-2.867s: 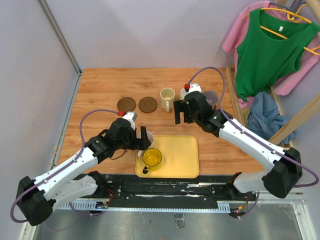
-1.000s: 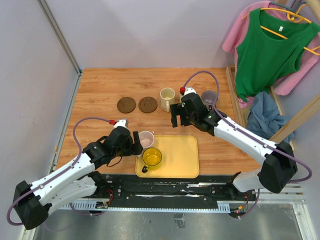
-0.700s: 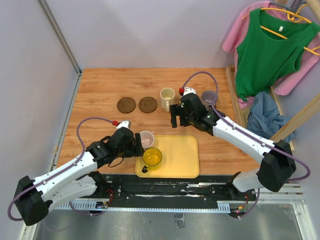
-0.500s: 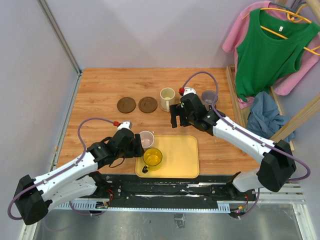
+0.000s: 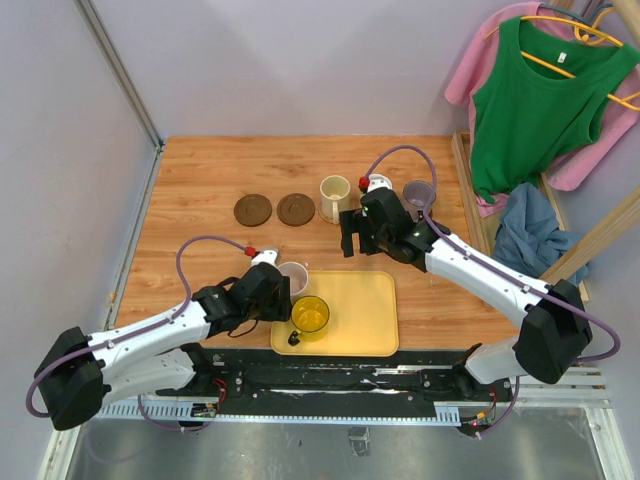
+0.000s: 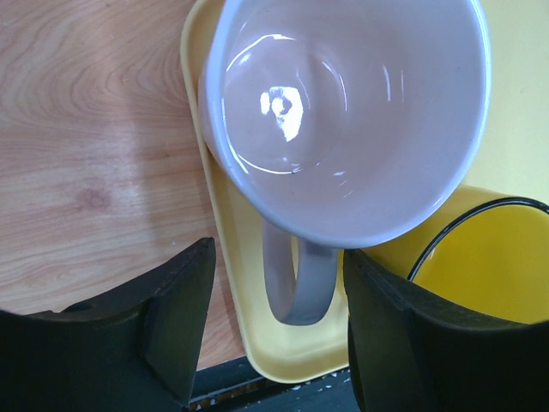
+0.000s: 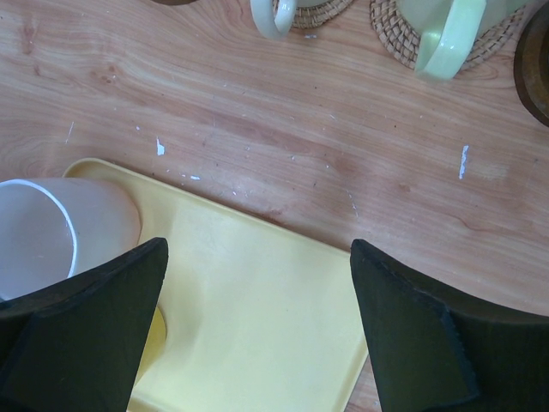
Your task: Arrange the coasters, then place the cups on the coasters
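The left gripper (image 6: 279, 253) stands half open, a finger on each side of the handle (image 6: 296, 287) of the pink cup (image 6: 343, 112), not pinching it yet. The handle points down the frame toward the wrist. The cup fills the upper frame, at the left rim of the yellow tray (image 6: 244, 330). The right gripper (image 7: 257, 249), wide and empty, is farther off.

My left claw (image 6: 279, 266) straddles the handle of the pink cup (image 6: 343, 112) with a slim gap on one side and a wider one on the other. The yellow cup (image 6: 489, 275) presses close to one finger, and the rim of the tray (image 6: 233, 266) runs beneath. My right claw (image 7: 257, 249) hangs spread over bare tray, the pink cup beside one finger. Beyond the tray, open tabletop (image 7: 257, 129) reaches the handles of the cream cup (image 7: 273, 15) and pale green cup (image 7: 446, 39).
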Motion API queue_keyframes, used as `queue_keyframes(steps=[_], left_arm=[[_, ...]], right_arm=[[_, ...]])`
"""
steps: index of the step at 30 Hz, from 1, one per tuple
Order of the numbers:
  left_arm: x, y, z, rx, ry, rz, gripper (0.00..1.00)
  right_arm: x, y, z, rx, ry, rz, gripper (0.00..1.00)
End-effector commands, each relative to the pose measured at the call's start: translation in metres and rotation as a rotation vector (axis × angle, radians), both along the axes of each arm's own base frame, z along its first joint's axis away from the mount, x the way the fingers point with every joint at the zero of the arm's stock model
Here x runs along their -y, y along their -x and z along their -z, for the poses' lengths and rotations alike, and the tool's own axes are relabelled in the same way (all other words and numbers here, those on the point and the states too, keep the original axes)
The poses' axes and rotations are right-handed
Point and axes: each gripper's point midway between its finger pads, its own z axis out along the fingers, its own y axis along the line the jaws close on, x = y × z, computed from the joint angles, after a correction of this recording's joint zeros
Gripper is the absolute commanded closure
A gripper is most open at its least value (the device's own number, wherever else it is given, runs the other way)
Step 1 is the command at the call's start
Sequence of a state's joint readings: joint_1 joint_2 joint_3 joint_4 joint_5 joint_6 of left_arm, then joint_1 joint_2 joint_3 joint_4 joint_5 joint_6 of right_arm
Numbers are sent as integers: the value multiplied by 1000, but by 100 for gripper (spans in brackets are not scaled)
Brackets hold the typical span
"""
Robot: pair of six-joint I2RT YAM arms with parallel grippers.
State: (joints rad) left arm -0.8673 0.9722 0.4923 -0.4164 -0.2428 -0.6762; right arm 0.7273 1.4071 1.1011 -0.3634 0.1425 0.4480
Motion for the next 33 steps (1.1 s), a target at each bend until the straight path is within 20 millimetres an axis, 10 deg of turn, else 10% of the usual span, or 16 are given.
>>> queue_keyframes(steps=[1,19,29,33], left_arm=[[6,-10,-5,54,-23,18,42],[18,-17,-10,84,-59,51,55],[19,-12,-2,58,-87,76,98],[19,-13,-4,70,-88,79,99]], right_arm=[[3,0,0,-2,-18,17,12],[1,1,5,-11,-24,10,12],[1,2,6,-13,-26,7,12],[0,3,7,-16,-30,3,12]])
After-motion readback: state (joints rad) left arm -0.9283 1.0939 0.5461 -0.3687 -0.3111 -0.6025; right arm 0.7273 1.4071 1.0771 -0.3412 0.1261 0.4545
